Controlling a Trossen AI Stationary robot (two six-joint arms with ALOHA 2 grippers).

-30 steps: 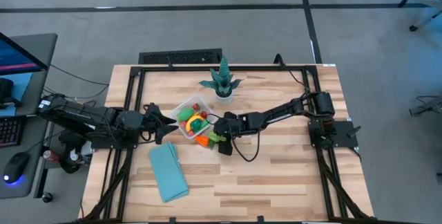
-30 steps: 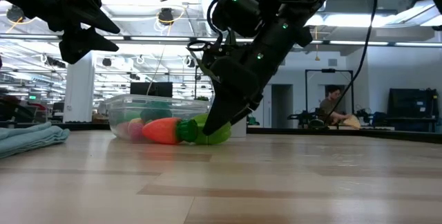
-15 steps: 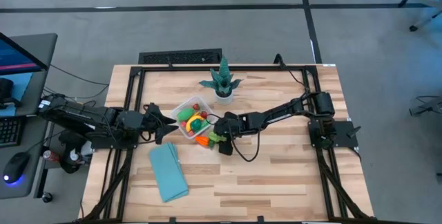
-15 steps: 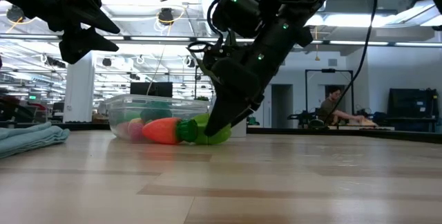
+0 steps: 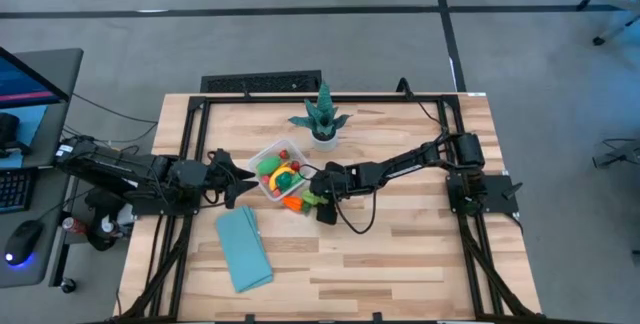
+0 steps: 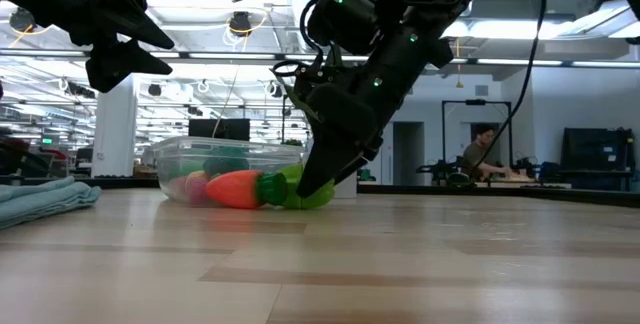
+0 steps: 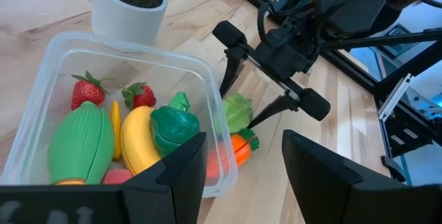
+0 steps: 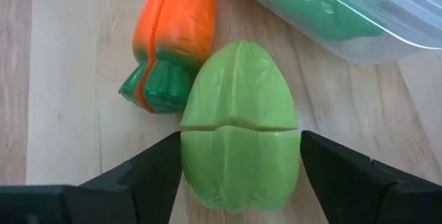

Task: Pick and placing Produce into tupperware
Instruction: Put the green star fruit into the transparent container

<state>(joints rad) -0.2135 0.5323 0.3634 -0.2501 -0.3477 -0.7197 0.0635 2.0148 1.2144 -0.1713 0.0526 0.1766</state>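
Right gripper [image 8: 238, 155], lower centre of its wrist view, brackets the pale green vegetable [image 8: 239, 131] on the desk [image 6: 420, 254]; its fingers [image 8: 148, 165] stand open, just beside each flank. The carrot [image 8: 173, 34] lies touching it, beside the tub [image 5: 258, 156] at centre of the high view. A good grip closes squarely on the green piece alone. Left gripper [image 7: 242, 158] waits open near the tub.

The light-green toy vegetable [image 6: 318, 196] sits half behind the right hand [image 6: 322, 169] — contact there can't be told.
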